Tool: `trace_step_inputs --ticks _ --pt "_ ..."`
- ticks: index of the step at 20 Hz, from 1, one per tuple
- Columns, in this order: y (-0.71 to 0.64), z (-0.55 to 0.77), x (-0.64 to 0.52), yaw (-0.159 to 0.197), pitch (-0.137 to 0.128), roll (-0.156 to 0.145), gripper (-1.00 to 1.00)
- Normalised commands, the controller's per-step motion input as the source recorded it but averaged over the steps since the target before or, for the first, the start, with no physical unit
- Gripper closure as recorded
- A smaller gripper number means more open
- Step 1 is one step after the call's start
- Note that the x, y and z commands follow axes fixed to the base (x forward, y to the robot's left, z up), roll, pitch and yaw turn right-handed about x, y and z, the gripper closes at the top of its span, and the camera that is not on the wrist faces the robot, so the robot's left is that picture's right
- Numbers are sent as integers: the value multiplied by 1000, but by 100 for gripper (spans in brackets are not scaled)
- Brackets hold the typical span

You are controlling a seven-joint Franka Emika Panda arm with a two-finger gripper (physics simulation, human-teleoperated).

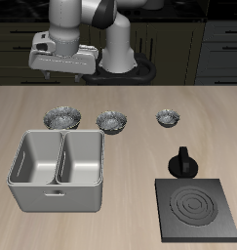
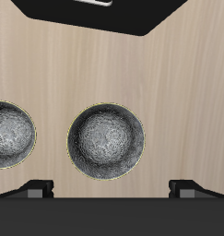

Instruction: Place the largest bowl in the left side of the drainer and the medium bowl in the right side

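Three grey-silver speckled bowls stand in a row across the table's middle. The largest bowl (image 1: 63,118) is at one end, the medium bowl (image 1: 111,121) is in the middle, and the smallest bowl (image 1: 168,119) is at the other end. The light grey two-compartment drainer (image 1: 57,168) sits nearer the front edge, just in front of the largest bowl, with both compartments empty. My gripper (image 1: 63,66) hangs open and empty high above the largest bowl. The wrist view shows the largest bowl (image 2: 106,138) whole, the medium bowl (image 2: 7,135) cut by the frame's edge, and my gripper (image 2: 112,189) with its fingertips (image 2: 35,189) wide apart.
A black square stove plate (image 1: 198,210) lies near the front edge, with its round black knob just behind it. The robot's base (image 1: 120,59) stands at the back. A black shape (image 2: 86,14) that I cannot identify edges the wrist view.
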Motion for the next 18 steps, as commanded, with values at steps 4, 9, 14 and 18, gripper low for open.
trace_step_inputs --ticks 4,9,14,18 --pt "-436 -207 -23 37 -4 6 -100" --pt "-270 -200 -48 21 -48 20 -100" --pt "-384 -178 -54 9 -8 72 -100" --pt "-308 -359 -22 -68 25 70 -100"
